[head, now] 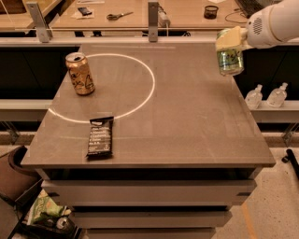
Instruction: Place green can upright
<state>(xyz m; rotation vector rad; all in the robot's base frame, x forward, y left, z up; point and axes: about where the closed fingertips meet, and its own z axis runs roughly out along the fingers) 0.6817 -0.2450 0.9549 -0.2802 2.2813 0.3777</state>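
- Firstly, nearest, bottom left on the floor: a crumpled green snack bag point(46, 209), beside and below the bench front.
- Bench point(196, 126): grey-brown flat top w/ pale drawer fronts point(149, 192) stacked under its near edge.
- Black bar wrapper point(100, 136) lies flat on the near-left part of the top, long side running roughly front to back. It sits just outside the white ring.
- White ring point(153, 84): a thin circle marked on the left half of the surface. Its near-left arc runs off toward the bench's left edge.
- Gold can point(80, 73) stands inside the ring on the left, leaning a little, open top facing up. Well apart from the wrapper.
- Off the right side, lower than the top: two small clear bottles point(254, 97) on a ledge, side by side.
- Green can point(230, 59) is at the far-right corner area, over the bench's right edge, roughly upright w/ silver end down. Looks raised off the surface; no contact seen.
- Hand point(230, 43): pale yellowish fingers point(227, 39) clamped on the green can's upper end, the can hanging beneath. White arm point(275, 22) comes in from the top right.
- Farthest: a wooden desk point(187, 14) behind the rail, w/ scissors point(115, 16) and a small dark cup point(211, 11) on it.
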